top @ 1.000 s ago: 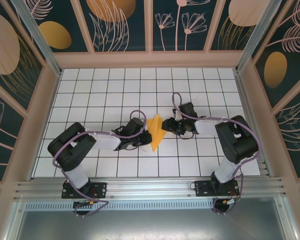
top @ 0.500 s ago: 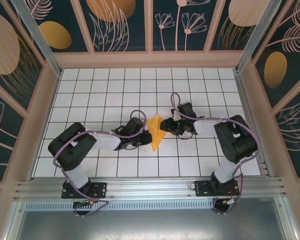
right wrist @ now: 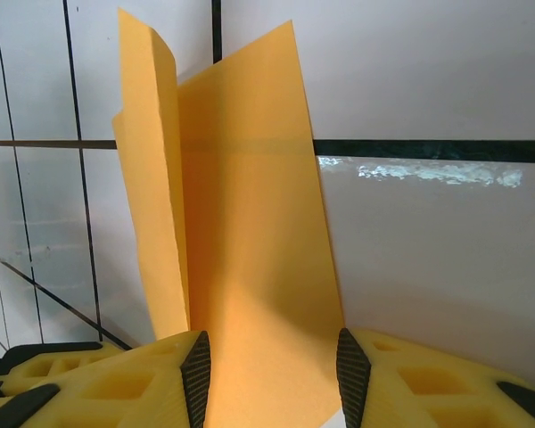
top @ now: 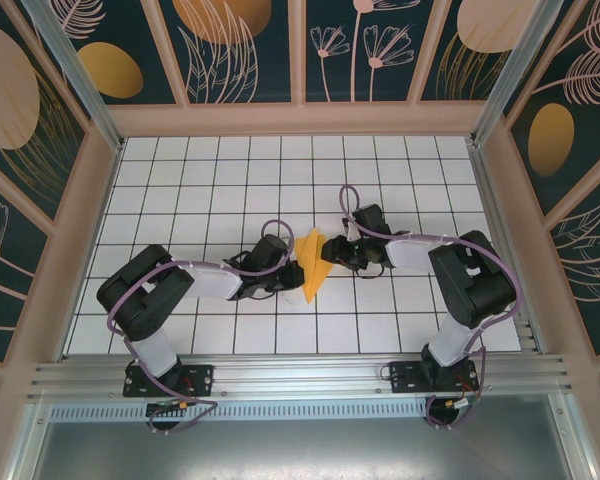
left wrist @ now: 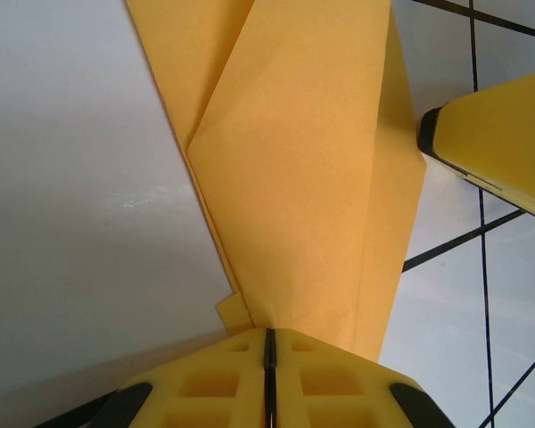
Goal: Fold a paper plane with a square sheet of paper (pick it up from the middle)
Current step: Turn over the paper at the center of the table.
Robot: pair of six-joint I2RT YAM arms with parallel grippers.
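The orange-yellow sheet of paper (top: 313, 266) lies at the middle of the tiled floor, folded into a narrow pointed shape with layered flaps (left wrist: 312, 160). My left gripper (top: 292, 273) comes in from the left and is shut on the paper's near edge (left wrist: 269, 334). From the right, my right gripper (top: 332, 256) stands open with a flat part of the paper (right wrist: 250, 223) between its two fingers (right wrist: 269, 361). One yellow right fingertip (left wrist: 490, 134) shows beside the paper in the left wrist view.
White floor tiles with dark grout (top: 210, 190) stretch on all sides of the paper. Wooden-framed patterned walls (top: 300, 60) enclose the floor. A metal rail (top: 300, 375) with both arm bases runs along the near edge.
My right gripper has opened very slightly over the paper. The left gripper keeps its hold and has not moved.
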